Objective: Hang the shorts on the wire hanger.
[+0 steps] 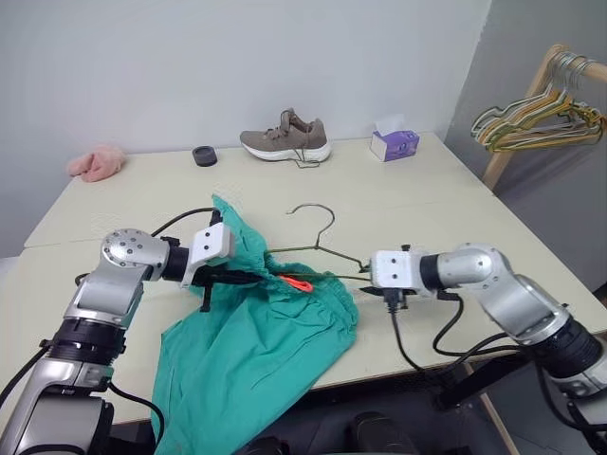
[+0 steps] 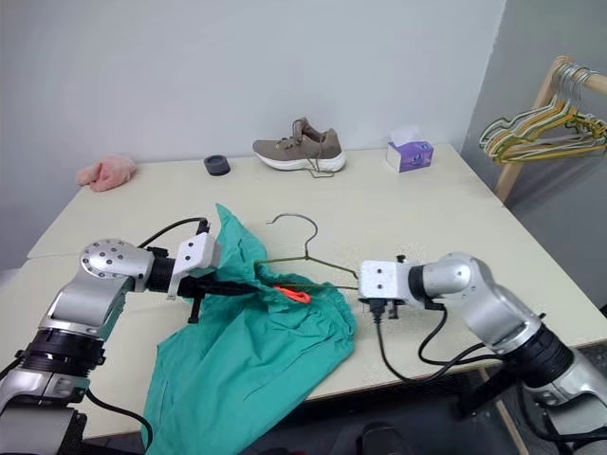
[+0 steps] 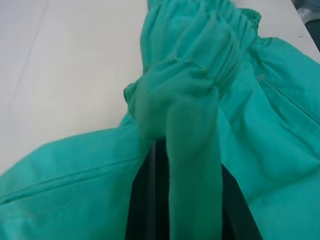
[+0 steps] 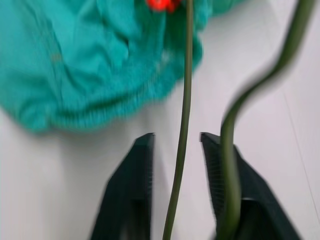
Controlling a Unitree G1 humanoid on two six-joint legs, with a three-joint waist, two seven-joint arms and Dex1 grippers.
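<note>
The teal-green shorts point(image 1: 256, 341) lie bunched at the table's front edge, one leg drooping over it, with an orange-red tag point(image 1: 298, 282) at the waistband. My left gripper point(image 1: 254, 278) is shut on the gathered elastic waistband point(image 3: 200, 75), and fabric wraps over its fingers. The thin olive-grey wire hanger point(image 1: 319, 245) is up off the table with its hook pointing away from me; its lower wire runs into the shorts. To the right of the shorts my right gripper point(image 4: 177, 137) stands open, with the hanger's wire point(image 4: 186, 100) passing between its fingers without touching them.
A brown shoe point(image 1: 285, 138), a purple tissue box point(image 1: 395, 144), a small black round object point(image 1: 205, 155) and a pink cloth point(image 1: 97, 163) sit along the far edge of the table point(image 1: 427, 204). A wooden rack with coloured hangers point(image 1: 541, 118) stands off to the right.
</note>
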